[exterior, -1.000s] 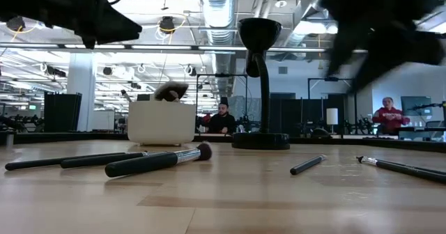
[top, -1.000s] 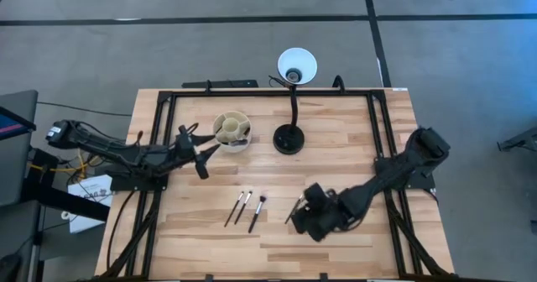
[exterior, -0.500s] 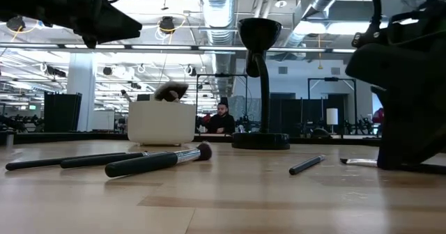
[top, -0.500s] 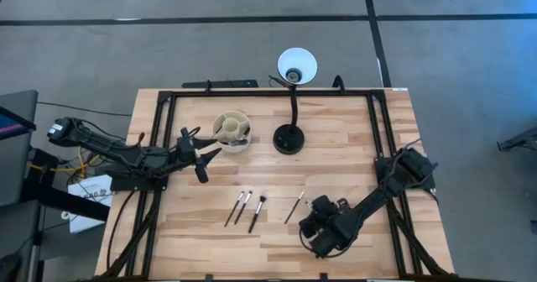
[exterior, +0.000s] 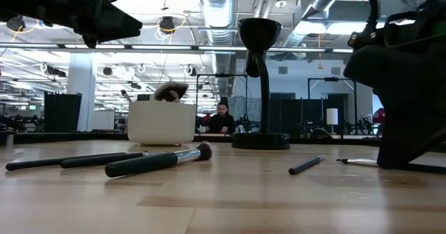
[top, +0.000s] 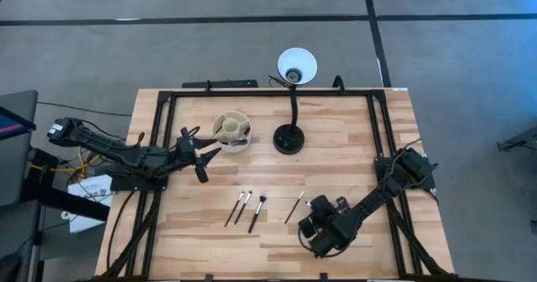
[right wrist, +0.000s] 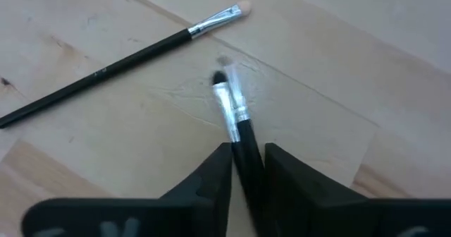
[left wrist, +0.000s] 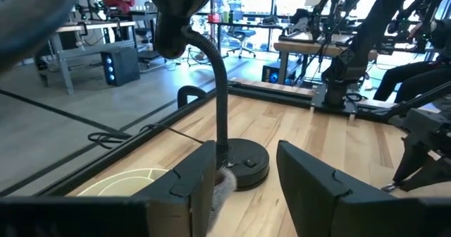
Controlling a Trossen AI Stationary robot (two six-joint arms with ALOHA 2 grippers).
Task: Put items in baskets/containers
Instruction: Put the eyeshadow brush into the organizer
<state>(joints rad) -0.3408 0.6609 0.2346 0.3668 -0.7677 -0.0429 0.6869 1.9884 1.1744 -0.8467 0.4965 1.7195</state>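
The cream divided cup [top: 232, 131] stands on the far left part of the table, with a brush's bristles [exterior: 169, 91] sticking out of its top. Three black-handled brushes [top: 245, 207] lie side by side in the middle, and another [top: 294, 206] lies just right of them. My right gripper [top: 312, 223] is low at the near right, closing on a further brush [right wrist: 229, 103] with a silver ferrule and dark tip. My left gripper [top: 201, 152] hangs open above the table, just left of the cup. My right gripper is closing on the brush's black handle [right wrist: 246, 149] just behind the ferrule, between its two fingers [right wrist: 220, 168]. The fingers slant down from above and lie along the brush. The ferrule and tip [exterior: 357, 162] stick out ahead, level and just over the tabletop.
A black desk lamp stands with its base [top: 289, 139] right of the cup, its white shade [top: 297, 64] over the far edge. A black frame [top: 252, 93] rims the table. People sit in the room beyond [exterior: 221, 117]. Bare wood lies along the near edge [top: 252, 248].
My right gripper has moved slightly right and dropped to the tabletop, coming down over the brush that lay on the near right. That uncovered the brush lying right of the middle three. The other brushes and the cup have kept their places.
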